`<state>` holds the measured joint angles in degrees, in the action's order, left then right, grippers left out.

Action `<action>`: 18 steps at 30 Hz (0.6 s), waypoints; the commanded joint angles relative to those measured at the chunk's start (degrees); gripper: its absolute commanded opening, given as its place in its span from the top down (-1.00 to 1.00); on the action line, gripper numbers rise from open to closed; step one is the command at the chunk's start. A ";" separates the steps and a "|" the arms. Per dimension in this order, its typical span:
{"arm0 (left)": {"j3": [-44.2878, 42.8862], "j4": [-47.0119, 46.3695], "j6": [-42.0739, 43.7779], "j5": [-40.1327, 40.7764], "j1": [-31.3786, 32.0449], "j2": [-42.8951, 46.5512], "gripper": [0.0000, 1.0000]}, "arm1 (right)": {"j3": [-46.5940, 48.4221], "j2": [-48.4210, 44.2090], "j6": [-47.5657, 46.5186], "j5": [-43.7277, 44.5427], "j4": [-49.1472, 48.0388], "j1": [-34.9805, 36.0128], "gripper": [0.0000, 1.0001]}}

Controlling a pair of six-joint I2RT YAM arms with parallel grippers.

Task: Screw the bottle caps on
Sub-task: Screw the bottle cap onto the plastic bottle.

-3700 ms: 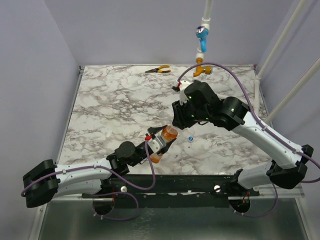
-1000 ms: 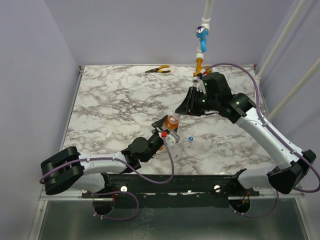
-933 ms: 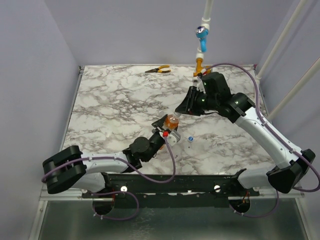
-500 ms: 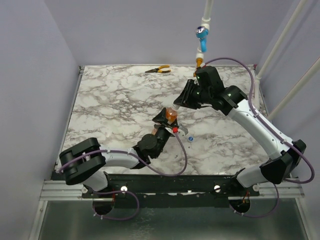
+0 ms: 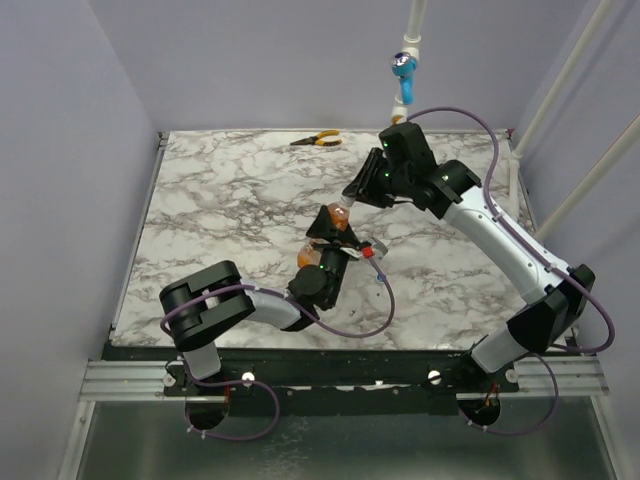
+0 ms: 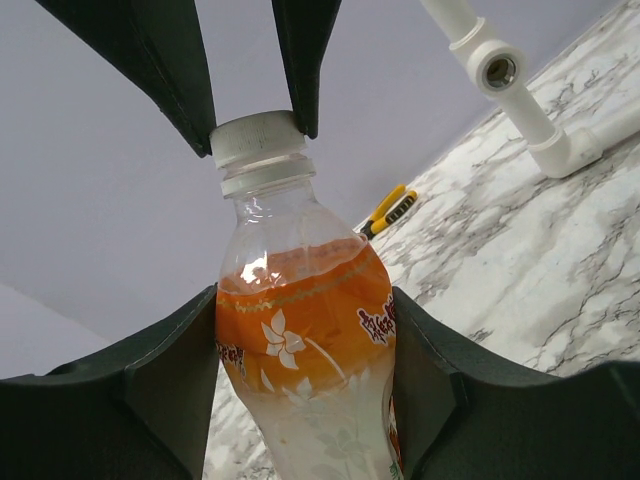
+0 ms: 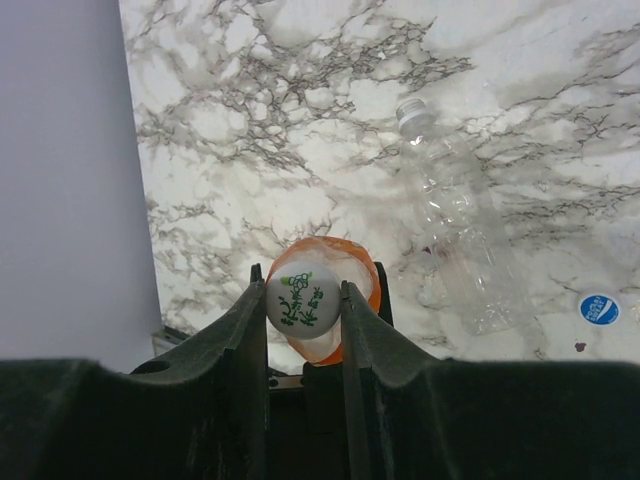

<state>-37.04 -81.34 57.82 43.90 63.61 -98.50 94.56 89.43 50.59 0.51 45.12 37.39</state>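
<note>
The bottle (image 6: 300,330) with the orange drink is held by its body between the fingers of the left gripper (image 6: 305,385), which is closed on it, and it appears to be lifted above the table (image 7: 250,120), near the middle. The white cap (image 7: 302,298) sits on the neck and is pinched from two sides by the right gripper (image 6: 258,130), whose jaws are pressed onto it. The blue cap (image 7: 600,309) lies on the table near a second bottle (image 7: 455,240), clear and empty, which lies on its side. Several things could go wrong from here. If the cap is not held straight on the neck, the thread could be crossed and the cap jammed at an angle. If the left grip is too weak, the bottle could be turned together with the cap, so that nothing is tightened. If the soft body is squeezed too much while the cap is loose, some drink could be pushed out. The small cap could also slip from the narrow fingertips. As for writing, a white flower and some red characters are printed on the orange label, but they cannot be read. A green flower pattern is seen on top of the white cap, and a white mark on the blue cap is too small to be read
</note>
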 commanded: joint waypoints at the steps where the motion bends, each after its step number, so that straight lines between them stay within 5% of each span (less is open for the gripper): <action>1: -3.53 -11.06 1.62 -5.93 0.59 0.54 0.42 | -0.04 2.98 2.64 -3.33 2.98 1.72 0.52; 18: -3.13 -13.37 -0.84 -6.14 0.45 -0.85 0.42 | 6.72 4.92 0.52 -0.89 5.97 1.73 0.20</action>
<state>-37.41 -83.74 58.28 43.53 63.20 -98.78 99.15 92.42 51.03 0.49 47.70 37.93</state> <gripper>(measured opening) 0.606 0.400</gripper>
